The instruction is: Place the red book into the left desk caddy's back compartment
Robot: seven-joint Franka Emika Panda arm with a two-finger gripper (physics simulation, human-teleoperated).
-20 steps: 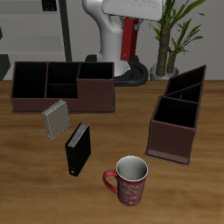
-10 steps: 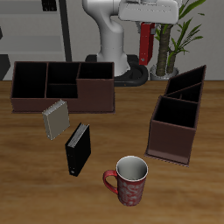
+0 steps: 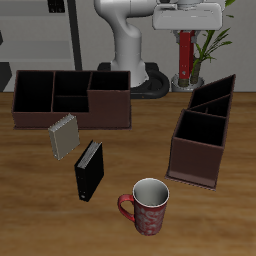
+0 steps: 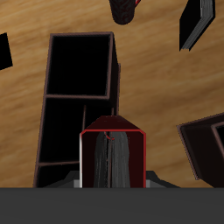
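My gripper [image 3: 187, 34] is shut on the top of the red book [image 3: 187, 58], which hangs upright in the air near the table's back. The left desk caddy [image 3: 198, 140] stands end-on below it and nearer the front edge; its back compartment [image 3: 222, 88] is dark and open. In the wrist view the red book [image 4: 112, 131] fills the space between my gripper's [image 4: 112, 163] jaws, and the caddy [image 4: 116, 66] lies beneath, with its end at the bottom of the view partly hidden behind the book.
The wide caddy [image 3: 70, 98] stands at the back. A grey spiral notepad [image 3: 63, 138], a black book [image 3: 89, 170] and a red mug [image 3: 147, 206] stand nearer the front. A potted plant [image 3: 205, 40] is close behind the book.
My gripper has carried the red book sideways across the back of the table, from near the robot's base to above the left desk caddy's far end. Nothing else moved.
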